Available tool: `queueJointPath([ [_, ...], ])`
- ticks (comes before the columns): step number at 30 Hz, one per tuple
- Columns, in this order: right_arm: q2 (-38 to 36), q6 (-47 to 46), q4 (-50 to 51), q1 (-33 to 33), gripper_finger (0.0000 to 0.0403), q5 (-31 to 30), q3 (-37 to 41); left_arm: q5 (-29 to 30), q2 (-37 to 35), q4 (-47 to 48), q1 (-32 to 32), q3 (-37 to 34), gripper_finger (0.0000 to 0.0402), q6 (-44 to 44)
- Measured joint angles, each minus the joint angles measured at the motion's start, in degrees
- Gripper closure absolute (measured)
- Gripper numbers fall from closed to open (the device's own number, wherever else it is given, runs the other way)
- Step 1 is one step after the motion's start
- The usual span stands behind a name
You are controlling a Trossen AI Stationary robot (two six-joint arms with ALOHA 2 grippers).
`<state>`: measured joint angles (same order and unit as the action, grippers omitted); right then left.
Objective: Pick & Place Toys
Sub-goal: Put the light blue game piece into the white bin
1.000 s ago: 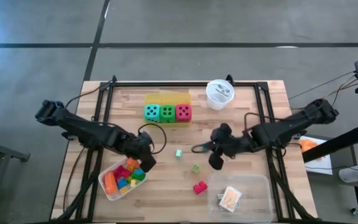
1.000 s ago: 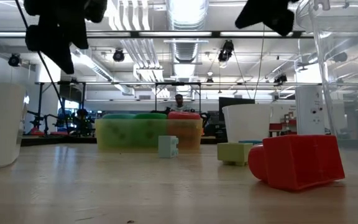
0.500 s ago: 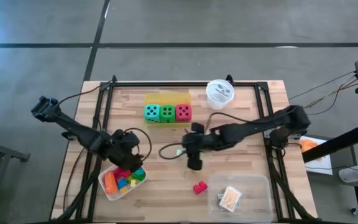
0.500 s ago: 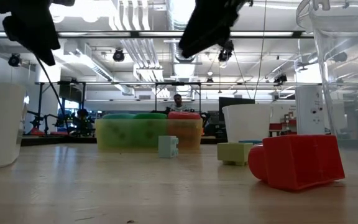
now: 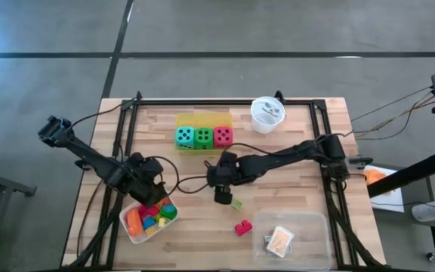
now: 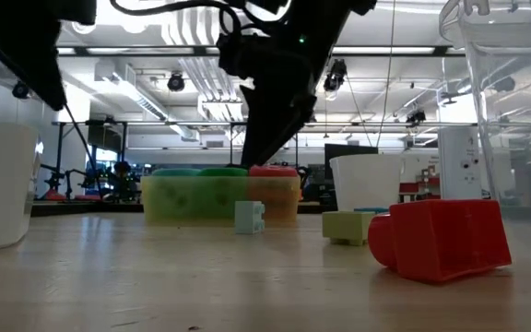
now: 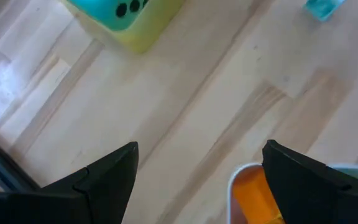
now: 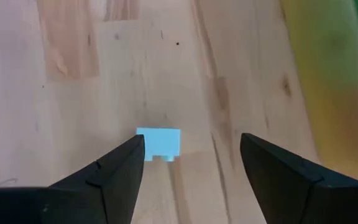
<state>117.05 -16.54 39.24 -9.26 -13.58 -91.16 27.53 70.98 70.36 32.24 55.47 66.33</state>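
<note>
A small light-blue block [image 8: 159, 144] lies on the wood table, also seen in the low view [image 6: 250, 217]. My right gripper [image 8: 191, 163] hangs open just above it, fingers pointing steeply down; in the high view the gripper [image 5: 221, 189] covers the block. A green block [image 5: 237, 203] and a red block [image 5: 242, 227] lie nearer the front edge. Three dice [image 5: 203, 137] sit in a yellow tray [image 5: 202, 119]. My left gripper [image 5: 153, 189] is open and holds nothing, by the far rim of a white tray [image 5: 129, 230] filled with coloured blocks [image 5: 151, 217].
A round white cup [image 5: 266, 113] stands at the back, right of the dice. A clear tray [image 5: 312, 223] with cards [image 5: 279, 240] sits at the front right. Black frame rails [image 5: 119, 151] run along both sides of the table. Bare wood lies between the blocks and the dice.
My right gripper has swung toward the table's left edge and come down, from a little right of the table's middle to just above the light-blue block. My left gripper has drawn back toward the left edge, away from the far right corner of the white tray. No toy has moved.
</note>
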Motion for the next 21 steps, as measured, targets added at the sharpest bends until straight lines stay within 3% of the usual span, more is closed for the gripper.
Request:
queueJointPath([
  [7,3.2,-1.7,-0.2,0.2,0.0142,0.4,0.0,0.0,0.0,-0.2,0.9,-3.4,0.0076,-2.0],
  [21,3.8,-5.1,-1.1,0.1,0.0142,3.8,-0.1,0.0,0.0,-1.6,1.0,-3.4,0.0076,-2.0],
])
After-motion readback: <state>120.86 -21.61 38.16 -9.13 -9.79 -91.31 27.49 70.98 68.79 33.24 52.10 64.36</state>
